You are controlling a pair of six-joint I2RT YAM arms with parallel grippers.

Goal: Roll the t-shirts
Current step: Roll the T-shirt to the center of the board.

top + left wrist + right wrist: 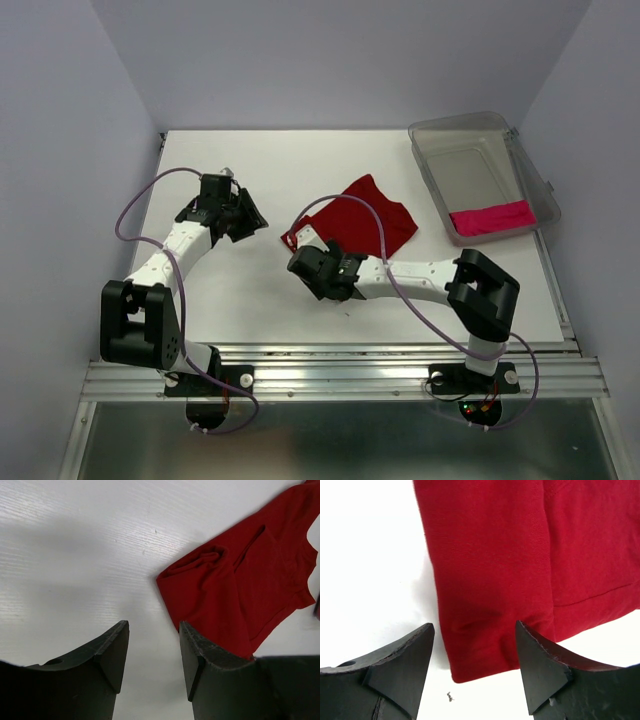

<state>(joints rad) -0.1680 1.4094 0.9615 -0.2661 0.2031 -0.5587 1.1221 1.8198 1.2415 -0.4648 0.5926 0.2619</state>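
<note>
A dark crimson t-shirt lies partly folded in the middle of the white table. My right gripper stands open just above its near-left corner. In the right wrist view the shirt's folded corner lies between and just beyond my right gripper, ungripped. My left gripper is open to the left of the shirt, over bare table. In the left wrist view the left gripper holds nothing, and the crimson shirt lies ahead and to the right. A magenta-pink t-shirt lies rolled in the bin.
A clear plastic bin sits at the back right of the table and holds the pink roll at its near end. A small dark speck lies on the table by the shirt's corner. Grey walls close in the table's sides and back.
</note>
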